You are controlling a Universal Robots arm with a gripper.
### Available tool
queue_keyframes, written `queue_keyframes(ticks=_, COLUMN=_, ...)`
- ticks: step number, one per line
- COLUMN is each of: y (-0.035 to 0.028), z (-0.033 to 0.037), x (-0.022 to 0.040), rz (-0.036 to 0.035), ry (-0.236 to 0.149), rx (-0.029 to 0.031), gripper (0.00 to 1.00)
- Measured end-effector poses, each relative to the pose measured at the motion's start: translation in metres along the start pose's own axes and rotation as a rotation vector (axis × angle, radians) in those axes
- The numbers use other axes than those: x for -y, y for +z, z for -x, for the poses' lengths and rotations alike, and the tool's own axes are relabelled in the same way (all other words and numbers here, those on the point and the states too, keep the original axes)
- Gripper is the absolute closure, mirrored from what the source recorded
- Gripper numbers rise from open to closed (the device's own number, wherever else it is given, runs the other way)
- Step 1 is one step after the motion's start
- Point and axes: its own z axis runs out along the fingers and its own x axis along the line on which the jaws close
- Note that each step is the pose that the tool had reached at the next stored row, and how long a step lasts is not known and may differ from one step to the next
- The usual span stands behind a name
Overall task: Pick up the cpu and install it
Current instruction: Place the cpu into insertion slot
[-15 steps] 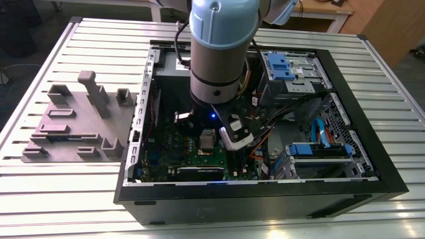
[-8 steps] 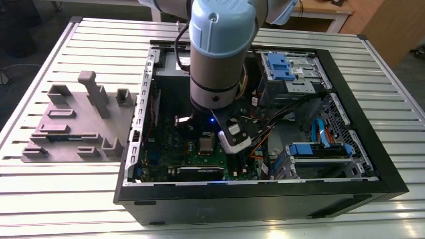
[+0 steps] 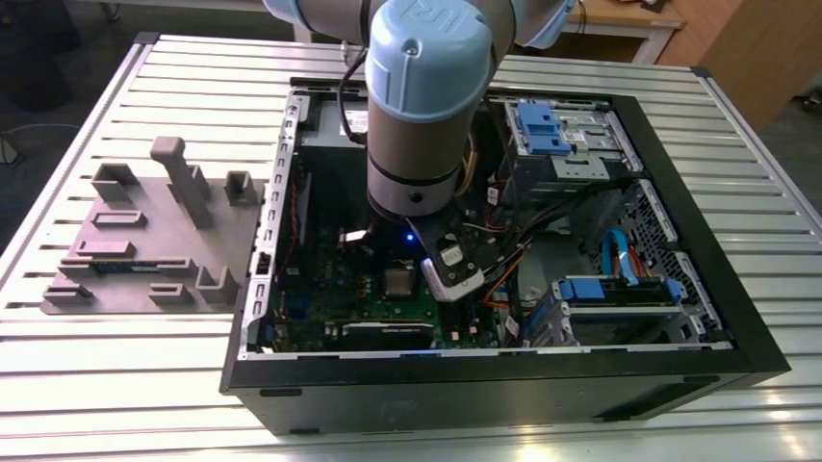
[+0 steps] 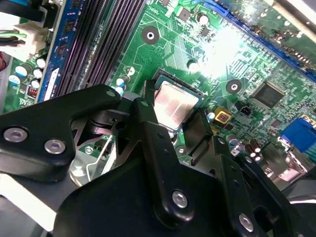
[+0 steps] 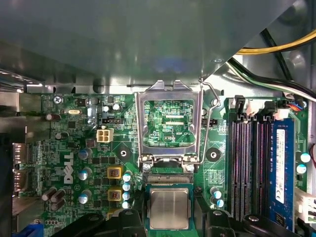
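Observation:
The cpu (image 4: 177, 105), a flat square chip with a shiny metal top, lies level over the socket on the green motherboard (image 4: 168, 44). My gripper (image 4: 174, 106) straddles it, and its black fingers (image 4: 148, 96) press against two opposite edges. In the first wrist view the cpu (image 5: 169, 207) sits just below the raised hinged metal frame (image 5: 170, 123), with a strip of socket contacts (image 5: 168, 178) showing beside it. The exterior view shows the cpu (image 3: 400, 281) inside the open computer case (image 3: 514, 385), with the gripper (image 3: 424, 279) lowered onto it from the arm above.
Black memory slots (image 5: 247, 168) run alongside the socket. Capacitors (image 5: 126, 187) and a small white connector (image 5: 103, 135) stand close by. Cables (image 3: 552, 217) and blue drive brackets (image 3: 617, 289) crowd the case on the exterior view's right. A grey fixture plate (image 3: 141, 241) lies on the table outside the case.

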Motion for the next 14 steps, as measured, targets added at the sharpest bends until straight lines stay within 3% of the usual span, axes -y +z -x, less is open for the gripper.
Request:
queue_keyframes(ticks=7, y=0.0003, z=-0.0001, x=-0.0001, rz=0.0004, ry=0.000, rx=0.0001, gripper=0.53)
queue_keyframes(ticks=14, y=0.0036, z=-0.0002, x=-0.0006, rz=0.0073, ry=0.000, rx=0.0000, gripper=0.53)
